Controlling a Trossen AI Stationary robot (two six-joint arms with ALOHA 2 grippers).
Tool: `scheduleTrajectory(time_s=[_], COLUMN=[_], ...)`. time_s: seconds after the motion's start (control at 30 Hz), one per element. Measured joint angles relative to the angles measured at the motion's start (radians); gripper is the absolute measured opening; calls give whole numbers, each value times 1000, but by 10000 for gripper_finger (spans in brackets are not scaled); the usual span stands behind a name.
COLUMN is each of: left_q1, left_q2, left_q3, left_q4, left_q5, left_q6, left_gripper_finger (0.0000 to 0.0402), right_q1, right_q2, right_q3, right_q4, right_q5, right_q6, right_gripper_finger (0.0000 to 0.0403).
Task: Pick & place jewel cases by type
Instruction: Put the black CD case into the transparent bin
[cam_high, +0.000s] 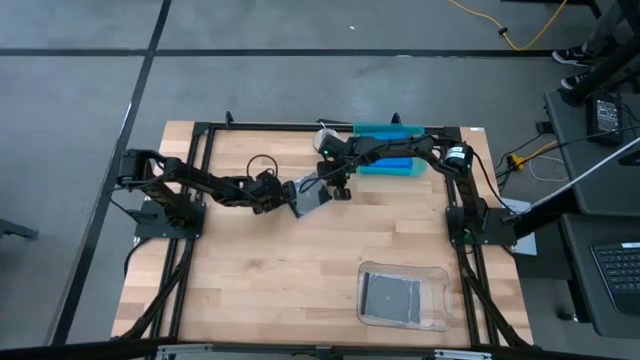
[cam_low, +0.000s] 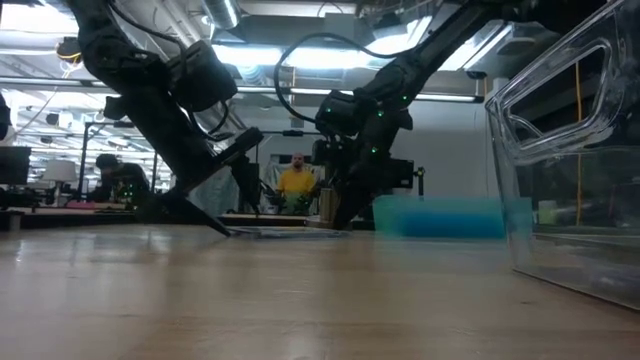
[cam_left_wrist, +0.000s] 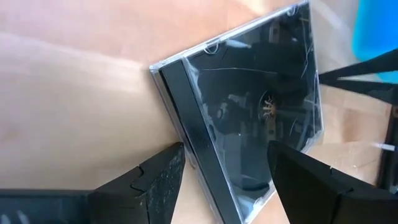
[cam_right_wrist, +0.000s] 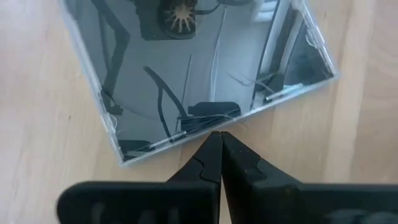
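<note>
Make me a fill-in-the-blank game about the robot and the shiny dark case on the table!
1. The left gripper has its fingers ____ around the spine edge of the dark jewel case.
2. The right gripper has its fingers ____, their tips at the case's edge.
3. The case lies on the ____ table.
4. Another dark case lies in the ____ plastic tray.

Missing words: open; shut; wooden; clear

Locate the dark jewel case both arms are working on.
In the high view the dark jewel case lies flat on the table near its centre, between the left tool and right tool.
</note>
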Motion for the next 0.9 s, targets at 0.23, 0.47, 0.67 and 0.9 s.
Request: scheduleTrajectory(time_s=[0.23,0.47,0.67,0.9], left_q1=[41,78,91,126], left_q2=[9,-7,-74,-57], left_q3=[-10,8,87,100], left_q4=[172,264,341,271], left_q5=[-80,-85,-5,188], left_q6=[144,250,343,349], left_gripper_finger=[229,207,184,174], right_q1=[-3,-3,-3,-1], right_q2=[0,-3,-4,0], right_q3=[-1,-3,-4,-1], right_q4=[-12,-41,-41,19], right_q5=[-7,-8,-10,-34], right_q6=[4,5,4,11], right_gripper_finger=[9,10,10,10])
